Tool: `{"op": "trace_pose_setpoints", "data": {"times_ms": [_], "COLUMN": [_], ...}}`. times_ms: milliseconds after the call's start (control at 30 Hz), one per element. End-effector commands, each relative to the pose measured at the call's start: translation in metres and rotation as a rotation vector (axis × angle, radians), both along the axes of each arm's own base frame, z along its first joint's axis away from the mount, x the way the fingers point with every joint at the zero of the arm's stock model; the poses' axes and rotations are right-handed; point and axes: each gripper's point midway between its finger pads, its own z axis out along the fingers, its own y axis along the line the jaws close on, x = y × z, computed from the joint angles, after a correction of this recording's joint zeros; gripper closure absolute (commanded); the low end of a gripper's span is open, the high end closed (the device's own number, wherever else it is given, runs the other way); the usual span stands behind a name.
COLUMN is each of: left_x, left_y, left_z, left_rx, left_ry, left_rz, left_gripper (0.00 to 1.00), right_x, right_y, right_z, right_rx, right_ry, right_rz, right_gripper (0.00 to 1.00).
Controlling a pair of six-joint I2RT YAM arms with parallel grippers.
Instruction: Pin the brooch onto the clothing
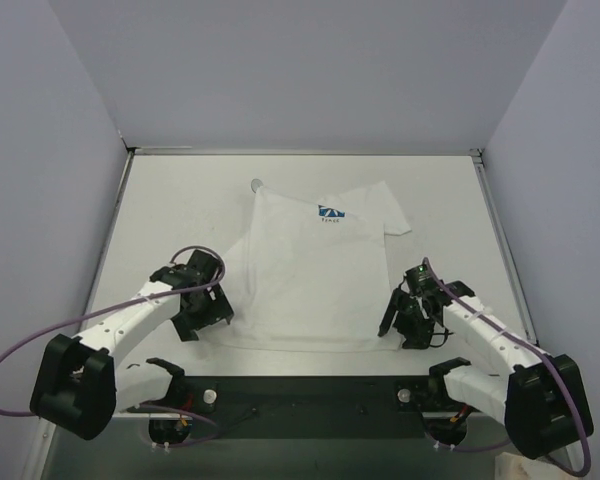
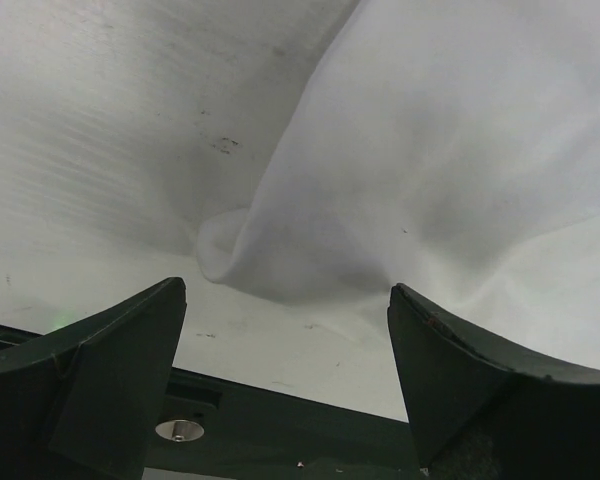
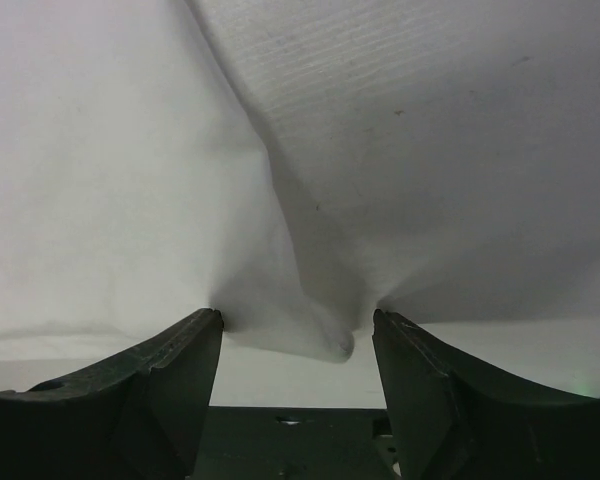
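While the left hand [image 1: 212, 312] straddles the white T-shirt's [image 1: 315, 270] near-left hem corner, fingers apart, the brooch [image 1: 257, 185] lies on the desk [image 1: 170, 215] just beside its far-left sleeve; the right hand [image 1: 398, 322], less widely open, should close squarely on cloth.

Bright, even overhead light — soft shadows, wrist views perhaps slightly blurred near the edges.

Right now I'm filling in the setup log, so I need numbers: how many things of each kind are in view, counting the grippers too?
White T-shirt: 1
Brooch: 1
Grippers: 2 (left gripper, right gripper, both open)
Total: 4
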Motion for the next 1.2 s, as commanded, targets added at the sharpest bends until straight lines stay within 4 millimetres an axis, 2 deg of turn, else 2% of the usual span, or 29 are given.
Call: {"op": "trace_pose_setpoints", "data": {"times_ms": [0, 67, 100, 167, 267, 367, 400, 467, 500, 567, 600, 633, 700, 733, 833, 867, 900, 967, 1000, 1067, 1100, 1133, 1167], "left_x": [-0.004, -0.002, -0.001, 0.006, 0.010, 0.013, 0.013, 0.016, 0.016, 0.018, 0.021, 0.022, 0.032, 0.037, 0.068, 0.078, 0.097, 0.118, 0.137, 0.154, 0.161, 0.168, 0.170], "left_y": [0.008, 0.014, 0.015, 0.019, 0.020, 0.017, 0.017, 0.014, 0.012, 0.000, -0.004, -0.008, -0.014, -0.015, -0.021, -0.024, -0.029, -0.033, -0.038, -0.043, -0.044, -0.047, -0.050], "left_z": [0.001, 0.000, 0.000, -0.002, -0.011, -0.020, -0.021, -0.022, -0.023, -0.022, -0.019, -0.014, -0.002, 0.007, 0.049, 0.062, 0.091, 0.127, 0.171, 0.217, 0.241, 0.290, 0.317], "left_rx": [0.053, 0.099, 0.113, 0.144, 0.153, 0.149, 0.147, 0.134, 0.121, 0.055, 0.033, 0.006, -0.020, -0.026, -0.035, -0.038, -0.043, -0.038, -0.051, -0.050, -0.053, -0.069, -0.087], "left_ry": [-0.013, -0.013, -0.017, -0.035, -0.040, -0.036, -0.036, -0.051, -0.055, -0.081, -0.098, -0.121, -0.173, -0.210, -0.356, -0.404, -0.493, -0.595, -0.703, -0.811, -0.869, -0.979, -1.048], "left_rz": [0.065, 0.069, 0.069, 0.058, 0.021, -0.017, -0.024, -0.045, -0.055, -0.088, -0.098, -0.112, -0.124, -0.138, -0.164, -0.175, -0.179, -0.208, -0.206, -0.232, -0.235, -0.242, -0.245], "left_gripper": [0.09, 0.09, 0.09, 0.09, 0.09, 0.11, 0.16, 0.24, 0.29, 0.51, 0.60, 0.84, 1.00, 1.00, 1.00, 1.00, 1.00, 1.00, 1.00, 1.00, 1.00, 1.00, 1.00], "right_x": [-0.015, -0.017, -0.017, -0.017, -0.016, -0.016, -0.015, -0.014, -0.013, -0.010, -0.008, -0.006, 0.001, 0.006, 0.028, 0.043, 0.051, 0.071, 0.093, 0.113, 0.131, 0.138, 0.145], "right_y": [0.001, 0.001, 0.002, 0.002, 0.002, 0.003, 0.004, 0.005, 0.006, 0.007, 0.008, 0.009, 0.013, 0.014, 0.018, 0.021, 0.023, 0.025, 0.031, 0.034, 0.040, 0.043, 0.045], "right_z": [-0.009, -0.010, -0.011, -0.012, -0.014, -0.015, -0.015, -0.013, -0.012, -0.009, -0.007, -0.005, 0.003, 0.007, 0.028, 0.045, 0.052, 0.076, 0.105, 0.138, 0.180, 0.201, 0.226], "right_rx": [-0.004, -0.005, -0.005, -0.005, -0.006, -0.005, 0.000, 0.008, 0.013, 0.017, 0.023, 0.028, 0.046, 0.052, 0.048, 0.051, 0.050, 0.035, 0.048, 0.045, 0.070, 0.080, 0.084], "right_ry": [0.076, 0.092, 0.091, 0.092, 0.091, 0.097, 0.097, 0.090, 0.084, 0.074, 0.062, 0.053, 0.020, 0.002, -0.090, -0.143, -0.171, -0.248, -0.330, -0.426, -0.540, -0.593, -0.662], "right_rz": [-0.008, 0.000, 0.000, 0.002, 0.001, 0.001, 0.000, -0.001, -0.001, 0.002, 0.003, 0.003, 0.015, 0.021, 0.080, 0.094, 0.104, 0.134, 0.142, 0.155, 0.156, 0.160, 0.171], "right_gripper": [0.38, 0.39, 0.48, 0.54, 0.56, 0.70, 0.78, 0.86, 0.91, 1.00, 1.00, 1.00, 1.00, 1.00, 1.00, 1.00, 1.00, 1.00, 1.00, 1.00, 1.00, 1.00, 1.00]}}
